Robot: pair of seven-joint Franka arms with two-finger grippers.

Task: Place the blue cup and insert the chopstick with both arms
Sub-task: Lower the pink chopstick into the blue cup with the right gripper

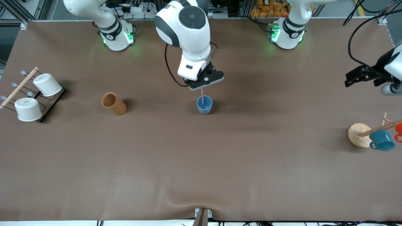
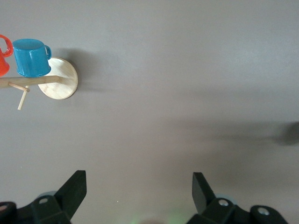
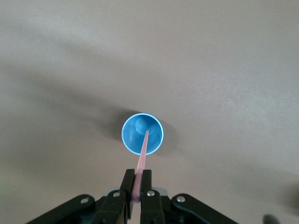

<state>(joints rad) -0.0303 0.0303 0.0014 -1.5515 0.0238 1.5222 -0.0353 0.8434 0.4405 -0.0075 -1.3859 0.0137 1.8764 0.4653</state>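
While the right gripper (image 1: 203, 87) hangs over the middle of the table (image 1: 220, 163), its fingers are clamped on the upper end of the chopstick (image 1: 202, 96), a thin pale-pink stick that runs down from the jaws into the blue cup (image 1: 204, 105). That cup stands upright on the brown table cover, roughly midway between the two arm bases and somewhat nearer the front camera than they are. From the right wrist view the chopstick (image 3: 142, 161) slants from between the closed fingers down past the rim, and its lower tip lies inside the open mouth of the blue cup (image 3: 130, 135); whether the tip touches the bottom cannot be told. Toward the right arm's end of the table a brown cup (image 1: 114, 104) stands upright, well apart from the blue cup, and nearer that end still a wire rack (image 1: 47, 105) carries two white cups (image 1: 47, 84) and a wooden dowel (image 1: 19, 88). The left gripper (image 1: 361, 77) waits in the air over the left arm's end of the table, its jaws wide apart and holding nothing, as the left wrist view shows with both black fingers (image 2: 74, 189) spread over bare cover. Near it stands a mug tree (image 1: 359, 135) with a round wooden base, bearing a teal mug (image 1: 382, 140) and an orange mug (image 1: 399, 129).
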